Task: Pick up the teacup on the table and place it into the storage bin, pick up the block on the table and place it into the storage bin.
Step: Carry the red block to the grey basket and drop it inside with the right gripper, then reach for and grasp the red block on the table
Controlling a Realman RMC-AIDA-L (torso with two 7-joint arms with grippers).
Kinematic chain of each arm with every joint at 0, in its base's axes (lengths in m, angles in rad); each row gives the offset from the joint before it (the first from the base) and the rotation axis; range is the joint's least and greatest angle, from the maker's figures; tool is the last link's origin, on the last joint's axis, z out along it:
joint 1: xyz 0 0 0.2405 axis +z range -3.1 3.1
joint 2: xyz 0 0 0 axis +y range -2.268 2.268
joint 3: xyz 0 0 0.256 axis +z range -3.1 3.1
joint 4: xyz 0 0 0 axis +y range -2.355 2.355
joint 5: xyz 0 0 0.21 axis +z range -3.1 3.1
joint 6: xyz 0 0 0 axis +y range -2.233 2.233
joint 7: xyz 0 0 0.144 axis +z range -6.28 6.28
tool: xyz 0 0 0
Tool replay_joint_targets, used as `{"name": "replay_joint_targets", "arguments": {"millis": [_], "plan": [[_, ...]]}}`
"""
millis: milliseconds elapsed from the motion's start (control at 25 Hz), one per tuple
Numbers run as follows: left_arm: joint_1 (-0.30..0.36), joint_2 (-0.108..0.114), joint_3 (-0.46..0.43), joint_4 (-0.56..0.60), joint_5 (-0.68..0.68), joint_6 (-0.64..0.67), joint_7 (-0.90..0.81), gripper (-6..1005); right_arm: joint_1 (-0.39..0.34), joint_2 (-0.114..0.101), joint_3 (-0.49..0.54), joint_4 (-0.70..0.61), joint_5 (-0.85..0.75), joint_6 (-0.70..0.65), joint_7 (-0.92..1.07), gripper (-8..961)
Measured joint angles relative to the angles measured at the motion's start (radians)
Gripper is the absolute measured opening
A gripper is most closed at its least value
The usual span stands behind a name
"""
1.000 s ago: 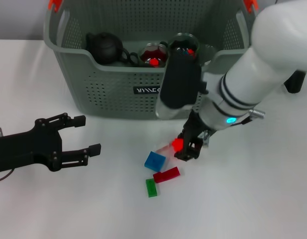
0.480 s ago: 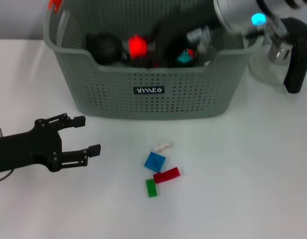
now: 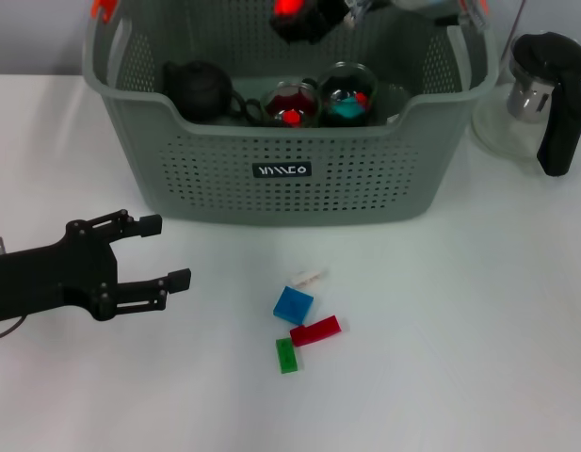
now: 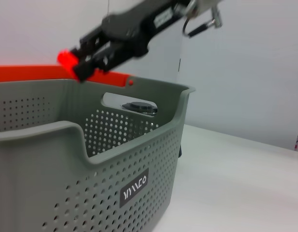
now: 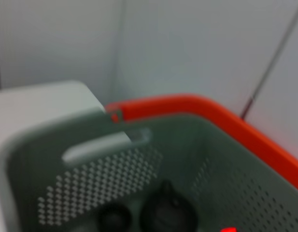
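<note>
The grey-green storage bin (image 3: 224, 202) stands at the back middle of the table. Two glass teacups (image 3: 290, 102) stand inside it beside a black teapot (image 3: 198, 89). My right gripper (image 3: 292, 11) is high above the bin's back part, letting go of a small red block (image 3: 288, 7). It also shows in the left wrist view (image 4: 74, 65) over the bin (image 4: 52, 164). Blue (image 3: 293, 304), red (image 3: 314, 330), green (image 3: 286, 355) and whitish (image 3: 306, 277) blocks lie on the table in front of the bin. My left gripper (image 3: 163, 252) is open and empty, left of the blocks.
A glass kettle with a black handle (image 3: 552, 99) stands to the right of the bin. The right wrist view shows the bin's orange rim (image 5: 197, 104) and the teapot (image 5: 168, 215) below.
My right gripper rose from the blocks on the table with the small red block, swung over the bin and now sits higher above it. The left arm has not moved.
</note>
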Motion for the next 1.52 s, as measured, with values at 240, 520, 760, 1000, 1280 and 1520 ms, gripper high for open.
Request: {"name": "replay_joint_targets", "arguments": {"millis": [240, 520, 760, 1000, 1280, 1520], "plan": [[0.002, 0.0, -0.003, 0.002, 0.0, 0.0, 0.0, 826, -0.013, 0.005, -0.01, -0.028, -0.022, 0.017, 0.006, 618], [0.006, -0.001, -0.003, 0.003, 0.0, 0.0, 0.0, 826, -0.176, -0.001, -0.002, -0.347, 0.135, -0.225, -0.036, 813], [0.007, -0.001, -0.003, 0.003, 0.0, 0.0, 0.0, 826, -0.283, -0.003, 0.015, -0.552, 0.146, -0.699, -0.15, 899], [0.009, -0.003, -0.003, 0.001, 0.001, 0.0, 0.001, 826, -0.302, 0.002, -0.019, -0.515, 0.054, -0.899, -0.115, 926], [0.009, -0.003, -0.003, 0.0, 0.002, 0.006, 0.004, 825, -0.271, 0.004, -0.16, -0.294, 0.029, -0.796, -0.099, 910], [0.005, -0.002, -0.001, 0.001, 0.002, 0.008, 0.003, 825, -0.218, 0.009, -0.276, -0.136, 0.029, -0.623, -0.096, 907]]}}
